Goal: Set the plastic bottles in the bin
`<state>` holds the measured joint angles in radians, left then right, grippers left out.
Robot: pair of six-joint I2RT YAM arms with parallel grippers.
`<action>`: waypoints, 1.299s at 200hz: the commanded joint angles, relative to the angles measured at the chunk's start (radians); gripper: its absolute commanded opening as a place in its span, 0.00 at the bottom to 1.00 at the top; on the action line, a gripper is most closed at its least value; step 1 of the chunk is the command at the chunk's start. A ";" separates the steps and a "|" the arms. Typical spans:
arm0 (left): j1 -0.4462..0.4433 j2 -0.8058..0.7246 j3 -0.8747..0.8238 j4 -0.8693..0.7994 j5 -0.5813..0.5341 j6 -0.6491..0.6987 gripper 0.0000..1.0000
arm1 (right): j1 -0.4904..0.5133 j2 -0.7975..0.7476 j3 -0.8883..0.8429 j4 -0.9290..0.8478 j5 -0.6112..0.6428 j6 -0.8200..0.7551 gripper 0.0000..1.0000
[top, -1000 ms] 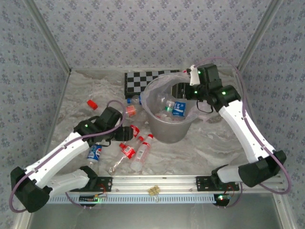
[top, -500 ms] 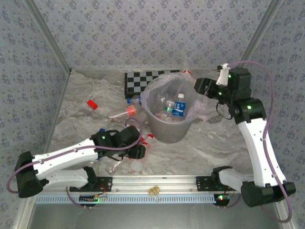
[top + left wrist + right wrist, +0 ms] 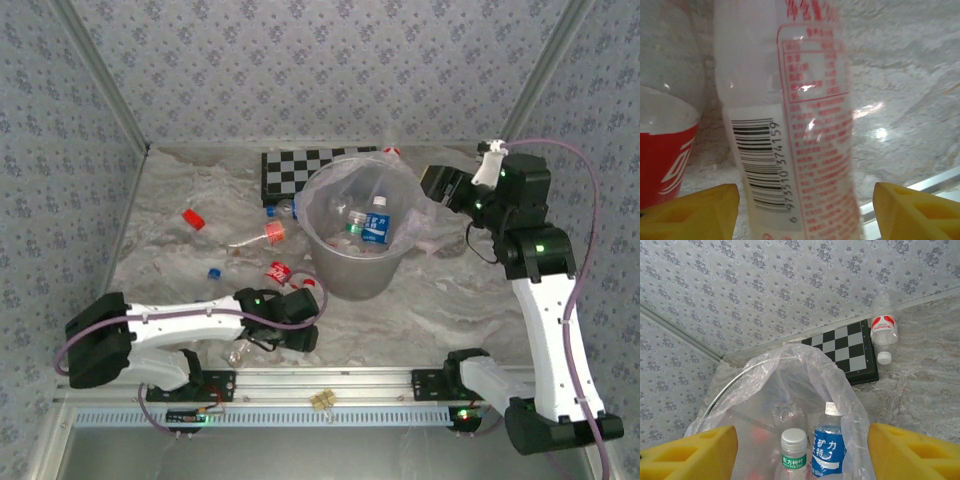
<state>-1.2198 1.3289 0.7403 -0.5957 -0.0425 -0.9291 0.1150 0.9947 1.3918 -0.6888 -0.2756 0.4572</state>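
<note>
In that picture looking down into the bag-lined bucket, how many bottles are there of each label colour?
Green-label bottle: 1
Blue-label bottle: 1
Red-and-white-label bottle: 1, lying outside beside the checkerboard
Total: 3 plainly seen; shapes behind the bag film are too blurred to count.

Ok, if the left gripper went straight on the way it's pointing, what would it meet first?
Probably the white-labelled bottle, lying close ahead between the open fingers of the left gripper, with the table beneath it. The exact gap is hard to judge.
</note>
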 commanded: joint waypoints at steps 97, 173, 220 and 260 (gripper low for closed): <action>0.013 -0.105 0.062 -0.072 -0.118 0.043 0.45 | -0.032 -0.123 0.025 -0.014 -0.085 -0.025 0.70; 0.275 -0.695 0.024 0.120 -0.264 0.254 0.28 | 0.133 -0.035 0.113 0.083 -0.162 -0.053 0.72; 0.432 -0.612 0.250 0.212 -0.074 0.586 0.17 | 0.351 0.197 0.300 0.122 -0.094 -0.093 0.72; 0.438 -0.392 0.392 0.240 0.056 0.658 0.16 | 0.467 0.401 0.482 0.132 -0.169 -0.113 0.85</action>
<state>-0.7860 0.8505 1.0916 -0.3923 -0.1089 -0.3805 0.5442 1.3273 1.7889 -0.5900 -0.3912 0.3748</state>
